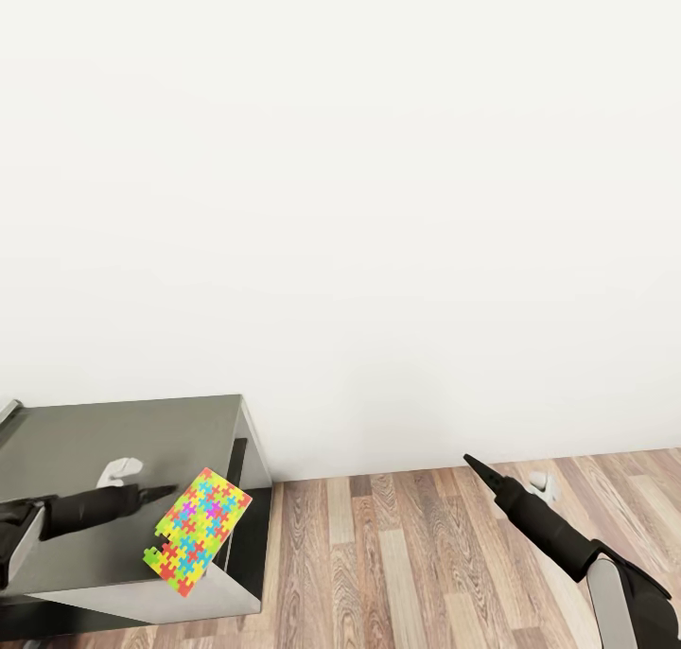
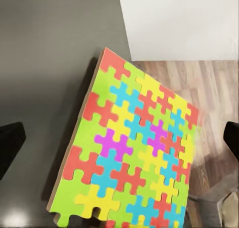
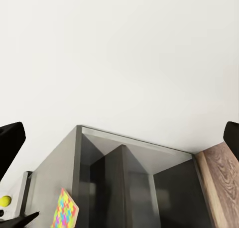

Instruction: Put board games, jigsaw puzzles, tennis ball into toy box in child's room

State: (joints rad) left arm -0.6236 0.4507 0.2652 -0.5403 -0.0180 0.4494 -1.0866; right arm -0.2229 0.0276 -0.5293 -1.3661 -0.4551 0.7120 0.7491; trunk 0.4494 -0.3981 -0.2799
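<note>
Plain white wall [image 1: 378,204], wood-plank floor [image 1: 397,564] — small white object [image 1: 539,482] lying on it

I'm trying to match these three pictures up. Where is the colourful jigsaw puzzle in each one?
Head view: the puzzle lies lower left, overhanging the dark table's edge, beside the left gripper.
Left wrist view: puzzle in the middle, seen close.
Right wrist view: puzzle small, near the bottom left.
Shared landmark: the dark table against the white wall.
</note>
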